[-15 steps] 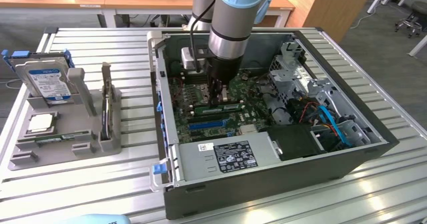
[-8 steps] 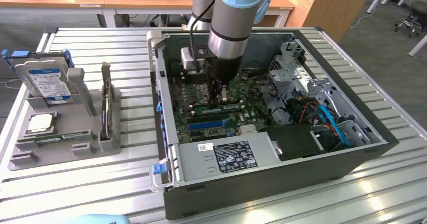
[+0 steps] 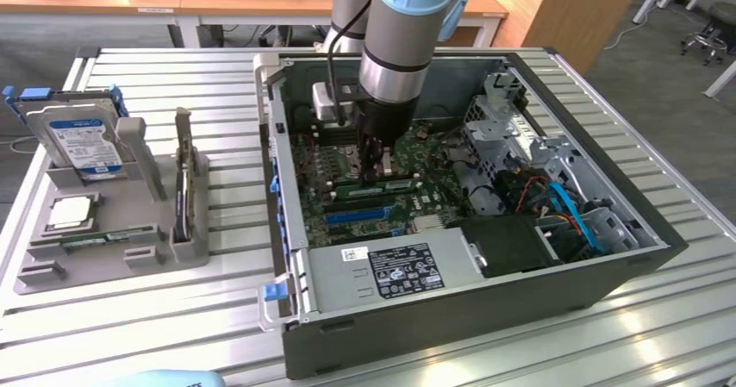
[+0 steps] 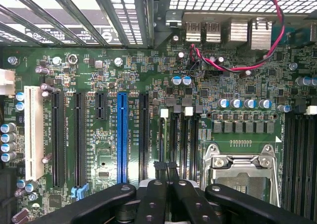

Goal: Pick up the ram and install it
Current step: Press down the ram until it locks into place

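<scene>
Closest to you, the gripper (image 4: 166, 169) has its fingers pinched down narrow, tips together right over the middle of a memory slot (image 4: 164, 135) with a white latch. This slot lies between the blue slot (image 4: 122, 135) and the processor socket (image 4: 242, 169). You cannot tell from the wrist view whether a board edge sits between the tips. In the exterior view the gripper (image 3: 371, 173) reaches deep into the computer case (image 3: 460, 318), down at the motherboard (image 3: 345, 159). The ram (image 3: 385, 186) shows as a green stick lying along the memory slots, just beside the fingertips. So you are most likely in the install step, at the slot, seating rather than fetching. Judge any further push by alignment: the stick must sit square along its slot, notch matched and latches free, with force straight down and no tilt. Farther off, on the exterior view's left, the tray (image 3: 34, 275) holds the hard drive (image 3: 78, 141) upright and the processor chip (image 3: 71, 212) lying flat. Another green stick (image 3: 102, 238) lies near the tray's front, well apart from the arm.
</scene>
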`<state>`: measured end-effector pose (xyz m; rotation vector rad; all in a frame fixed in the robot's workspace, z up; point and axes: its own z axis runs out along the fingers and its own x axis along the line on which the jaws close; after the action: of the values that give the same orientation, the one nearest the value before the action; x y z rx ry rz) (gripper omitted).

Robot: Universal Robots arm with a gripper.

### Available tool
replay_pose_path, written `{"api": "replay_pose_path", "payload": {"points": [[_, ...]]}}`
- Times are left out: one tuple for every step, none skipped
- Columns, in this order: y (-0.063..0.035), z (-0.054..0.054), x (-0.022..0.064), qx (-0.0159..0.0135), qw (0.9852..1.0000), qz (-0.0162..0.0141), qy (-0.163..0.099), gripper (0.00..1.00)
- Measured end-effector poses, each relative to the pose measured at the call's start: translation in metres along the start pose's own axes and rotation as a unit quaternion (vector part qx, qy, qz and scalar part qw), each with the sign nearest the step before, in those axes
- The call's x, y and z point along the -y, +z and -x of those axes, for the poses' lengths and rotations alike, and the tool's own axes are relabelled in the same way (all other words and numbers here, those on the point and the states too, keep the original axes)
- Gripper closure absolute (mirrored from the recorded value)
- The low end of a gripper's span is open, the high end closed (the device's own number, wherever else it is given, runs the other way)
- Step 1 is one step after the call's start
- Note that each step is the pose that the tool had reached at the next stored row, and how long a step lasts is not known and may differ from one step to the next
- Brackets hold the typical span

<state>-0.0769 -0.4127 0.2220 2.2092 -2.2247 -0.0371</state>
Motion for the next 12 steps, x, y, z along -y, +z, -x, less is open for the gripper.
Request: {"api": "replay_pose_path", "payload": {"points": [[0.0, 0.0, 0.0, 0.0, 1.0, 0.0, 0.0, 0.9], [0.0, 0.0, 0.0, 0.0, 1.0, 0.0, 0.0, 0.9], [0.0, 0.0, 0.0, 0.0, 1.0, 0.0, 0.0, 0.9], [0.0001, 0.0, 0.0, 0.0001, 1.0, 0.0, 0.0, 0.9], [0.0001, 0.0, 0.0, 0.0001, 1.0, 0.0, 0.0, 0.9], [0.0002, 0.0, 0.0, 0.0001, 1.0, 0.0, 0.0, 0.9], [0.0003, 0.0, 0.0, 0.0, 1.0, 0.0, 0.0, 0.9], [0.0003, 0.0, 0.0, 0.0, 1.0, 0.0, 0.0, 0.9], [0.0003, 0.0, 0.0, 0.0, 1.0, 0.0, 0.0, 0.9], [0.0003, 0.0, 0.0, 0.0, 1.0, 0.0, 0.0, 0.9], [0.0003, 0.0, 0.0, 0.0, 1.0, 0.0, 0.0, 0.9], [0.0003, 0.0, 0.0, 0.0, 1.0, 0.0, 0.0, 0.9]]}}
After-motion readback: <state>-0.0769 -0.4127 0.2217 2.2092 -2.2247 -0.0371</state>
